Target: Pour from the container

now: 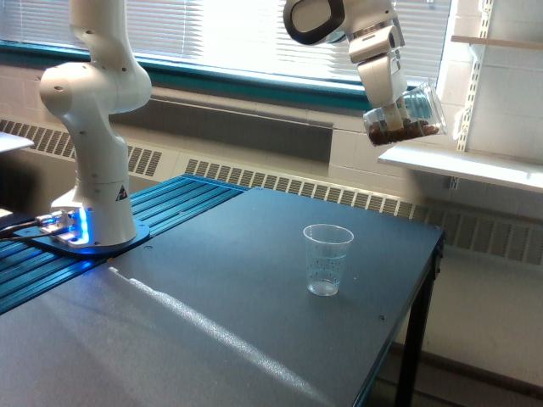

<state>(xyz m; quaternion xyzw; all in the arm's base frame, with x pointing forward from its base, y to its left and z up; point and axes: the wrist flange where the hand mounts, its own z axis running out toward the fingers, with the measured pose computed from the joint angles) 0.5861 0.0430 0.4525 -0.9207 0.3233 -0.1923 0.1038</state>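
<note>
Tilting well over on its side, the container [416, 110] is held high above the table [254, 280], near the upper right of the exterior view, with its open mouth turned toward the exterior view's right. It is a clear cup, and a layer of small brown pieces is seen lying along its lower side. No brand or label can be read on it.

The gripper [392, 114] is clamped around the container from the exterior view's left, its fingers mostly hidden against the clear wall. The wrist above it is angled downward and to the right, and the white arm [93, 110] is seen rising from its base [89, 233] at the exterior view's left, where a blue light glows. A small triangular warning mark is carried on the lower part of the arm; its writing is too small to be read.

A second clear cup [327, 259], tapered and with faint dotted marks, is set upright on the dark table, well below the container and somewhat to its left. Nothing can be seen inside it.

A white shelf [467, 163] is seen behind the container.
</note>
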